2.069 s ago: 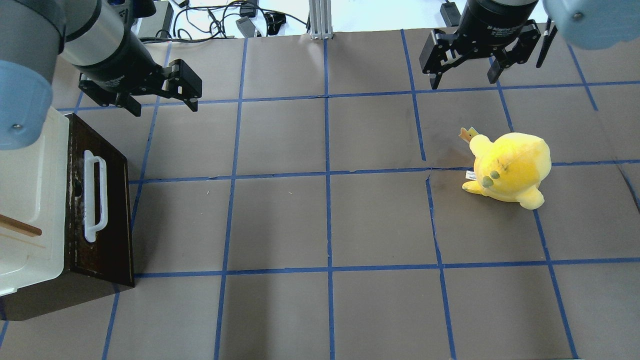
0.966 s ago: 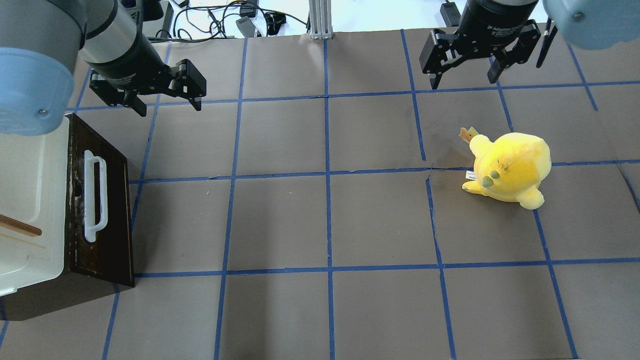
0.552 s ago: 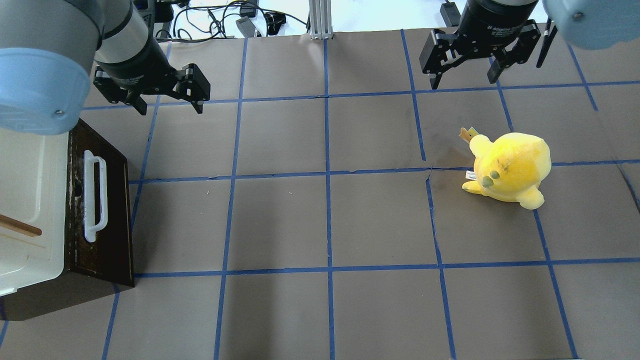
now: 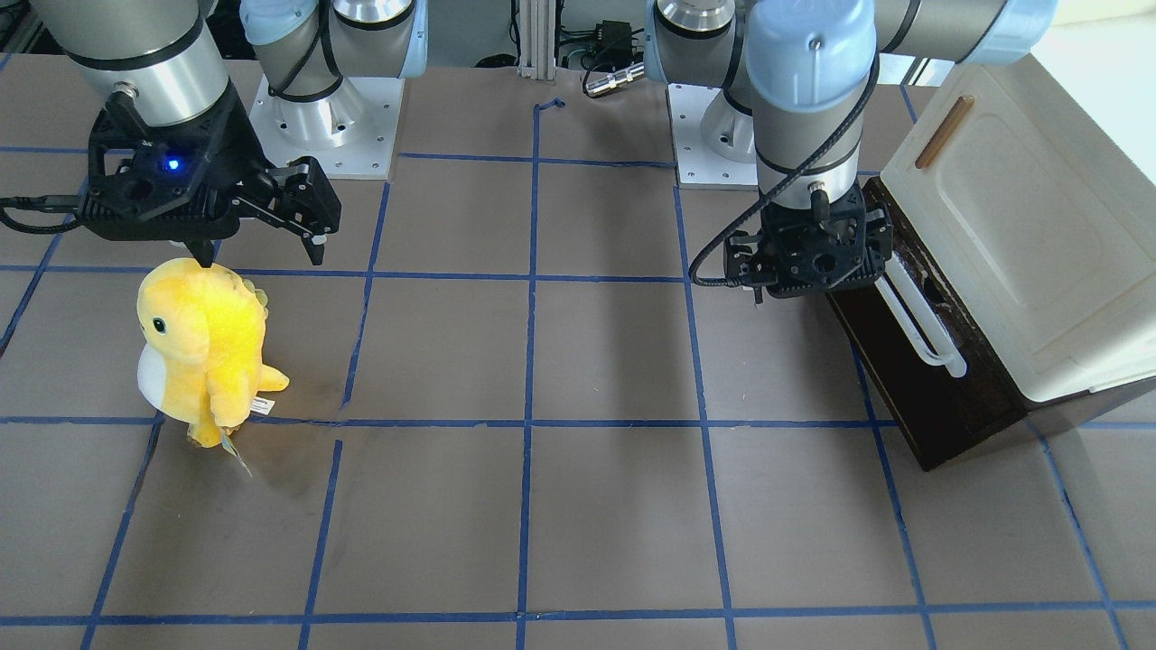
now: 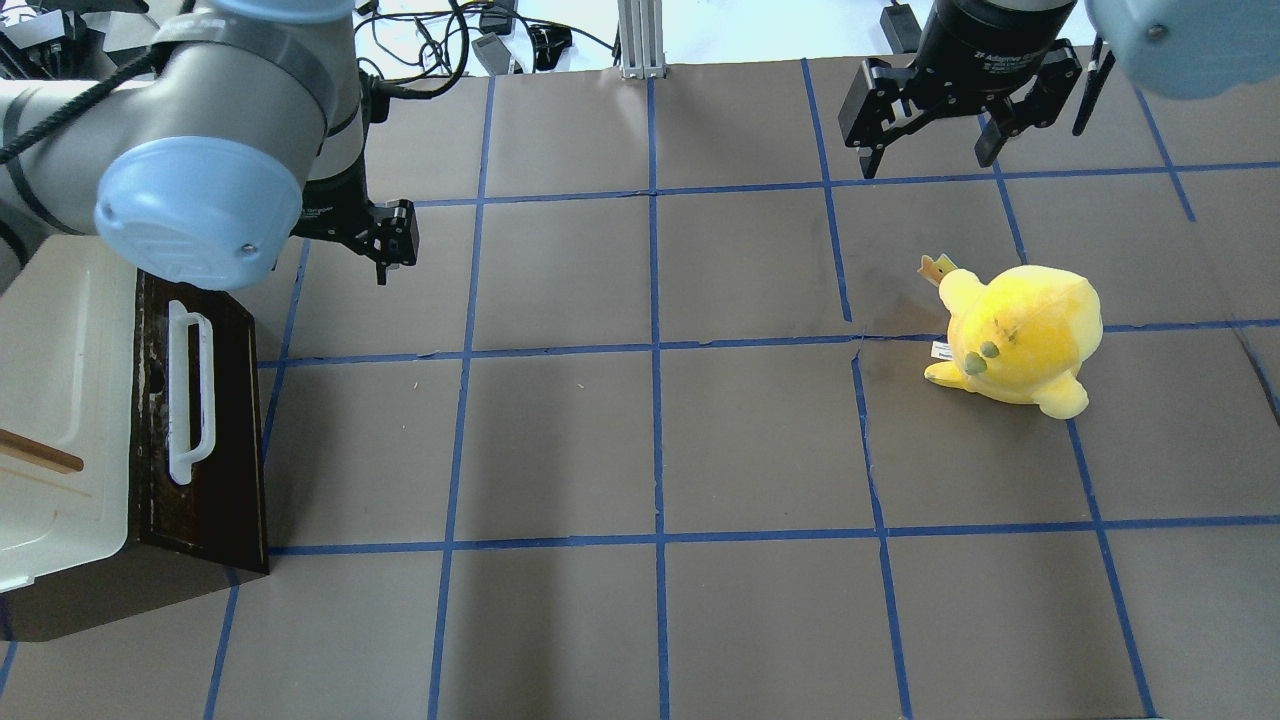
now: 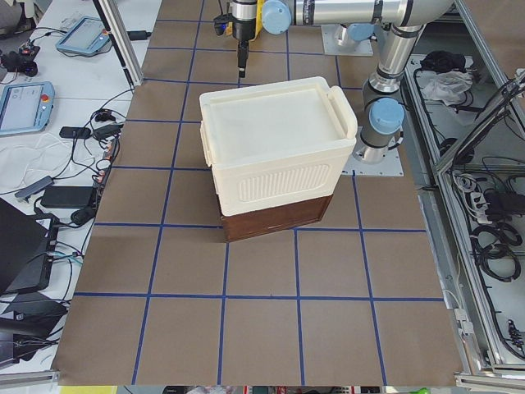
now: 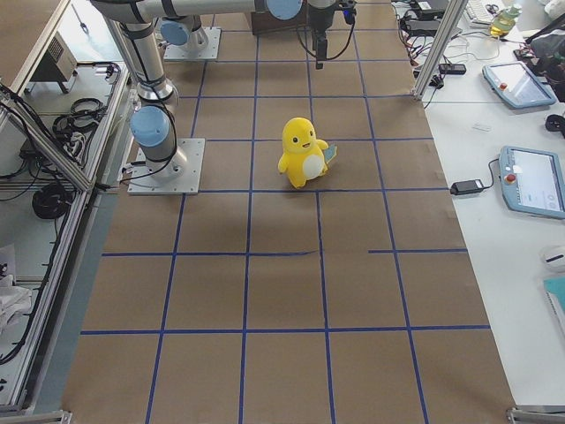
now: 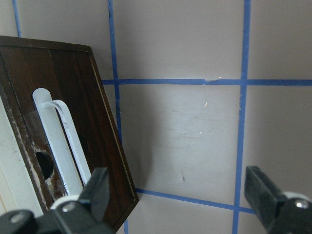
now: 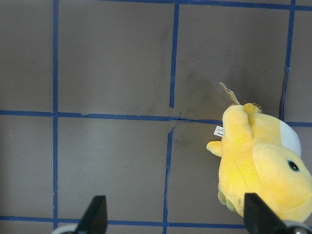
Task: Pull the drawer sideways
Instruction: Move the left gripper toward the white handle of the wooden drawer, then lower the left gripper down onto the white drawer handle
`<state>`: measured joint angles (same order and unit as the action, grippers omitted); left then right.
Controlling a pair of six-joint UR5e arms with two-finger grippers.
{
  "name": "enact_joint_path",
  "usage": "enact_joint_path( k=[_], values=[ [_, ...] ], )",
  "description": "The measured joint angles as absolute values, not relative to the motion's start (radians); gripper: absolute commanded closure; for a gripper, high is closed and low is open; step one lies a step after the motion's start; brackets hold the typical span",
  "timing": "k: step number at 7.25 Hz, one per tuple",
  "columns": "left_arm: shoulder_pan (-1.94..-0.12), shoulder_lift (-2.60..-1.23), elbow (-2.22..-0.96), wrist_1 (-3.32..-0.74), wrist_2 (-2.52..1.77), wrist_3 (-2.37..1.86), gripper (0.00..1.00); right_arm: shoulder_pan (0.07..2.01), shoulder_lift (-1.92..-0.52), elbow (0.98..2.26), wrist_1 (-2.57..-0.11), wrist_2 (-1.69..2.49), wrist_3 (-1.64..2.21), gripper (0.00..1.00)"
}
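The drawer has a dark brown front and a long white loop handle. It sits shut under the cream-white cabinet at the table's left edge. It also shows in the front-facing view and the left wrist view. My left gripper is open and points down beside the end of the handle nearest the robot's base. In the left wrist view one finger hangs over that handle's end and holds nothing. My right gripper is open and empty, far from the drawer.
The cream-white cabinet with a small brown handle sits on top of the drawer. A yellow plush toy stands on the right half of the brown table with its blue tape grid, just below my right gripper.
My left arm has swung and turned its wrist, so the left gripper moved toward the drawer's handle end and now points down. My right arm, the drawer and the toy have not moved.
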<state>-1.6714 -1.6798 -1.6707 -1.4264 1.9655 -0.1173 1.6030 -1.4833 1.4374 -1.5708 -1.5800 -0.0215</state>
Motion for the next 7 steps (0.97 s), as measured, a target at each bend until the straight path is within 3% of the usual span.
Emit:
enact_joint_path(
  k=[7],
  values=[
    [-1.682,-1.839,-1.805,-1.429,2.433,-0.206,0.0,1.603,-1.483,1.437,-1.571,-1.58,-0.021,0.0]
  ],
)
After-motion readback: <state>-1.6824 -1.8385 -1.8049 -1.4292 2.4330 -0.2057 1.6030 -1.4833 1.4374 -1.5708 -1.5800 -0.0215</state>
